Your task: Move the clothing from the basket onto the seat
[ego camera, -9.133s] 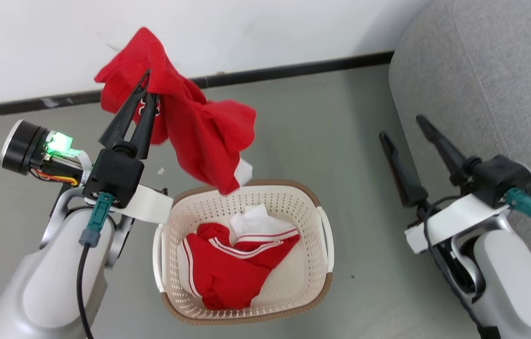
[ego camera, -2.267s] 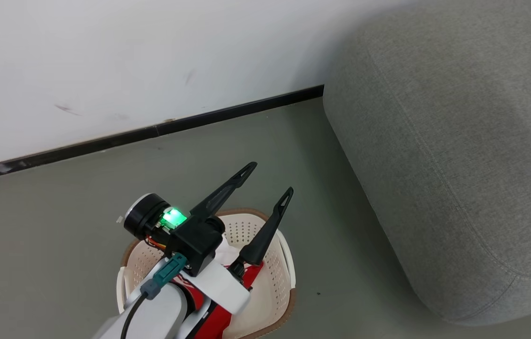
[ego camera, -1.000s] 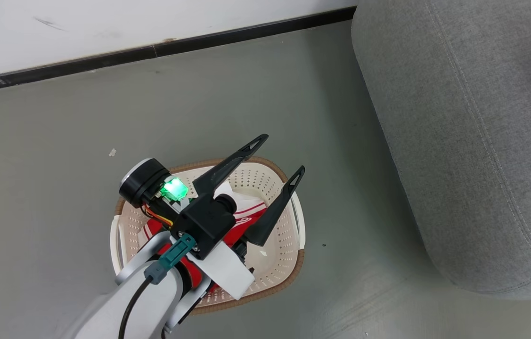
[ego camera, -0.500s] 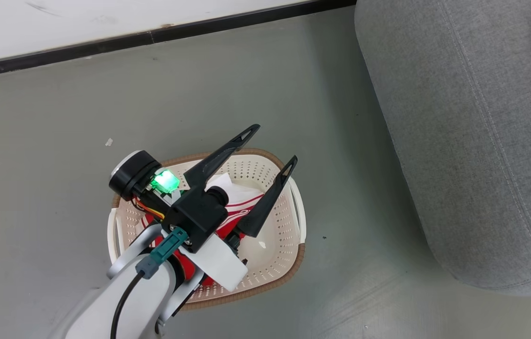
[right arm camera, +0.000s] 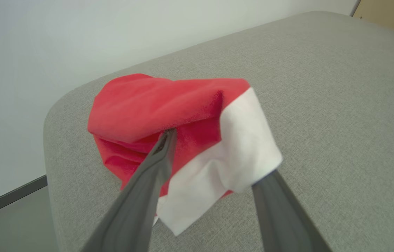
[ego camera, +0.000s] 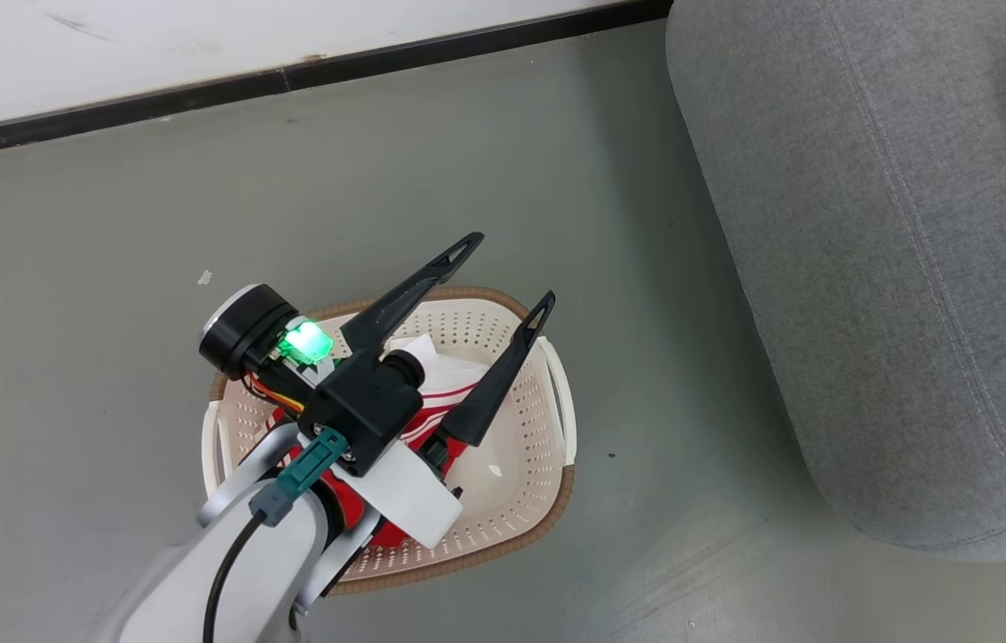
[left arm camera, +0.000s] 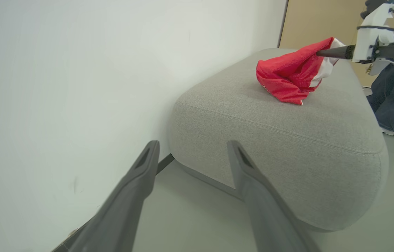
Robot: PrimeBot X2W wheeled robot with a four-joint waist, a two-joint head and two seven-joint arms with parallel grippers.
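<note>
Head view: left gripper (ego camera: 507, 275) is hovering over the basket (ego camera: 516, 500), fingers spread wide, gripping nothing. Red, white-striped clothing (ego camera: 431, 418) is lying inside. The basket is sitting on grey floor (ego camera: 110, 223) near a white wall (ego camera: 199, 36).

Right wrist view adds: on the grey woven seat (right arm camera: 322, 87), the right gripper (right arm camera: 216, 154) is standing with fingers parted. A red-and-white garment (right arm camera: 169, 105) is bunched between them.

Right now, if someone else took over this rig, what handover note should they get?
Left gripper: open, empty, hovering over the basket.
Right gripper: jaws apart around a red-and-white garment that lies on the seat.
Done: that garment is on the seat.
Left: red striped clothing lies in the basket. Probably draw the right arm clear, then pick that clothing up and carry it over.
</note>
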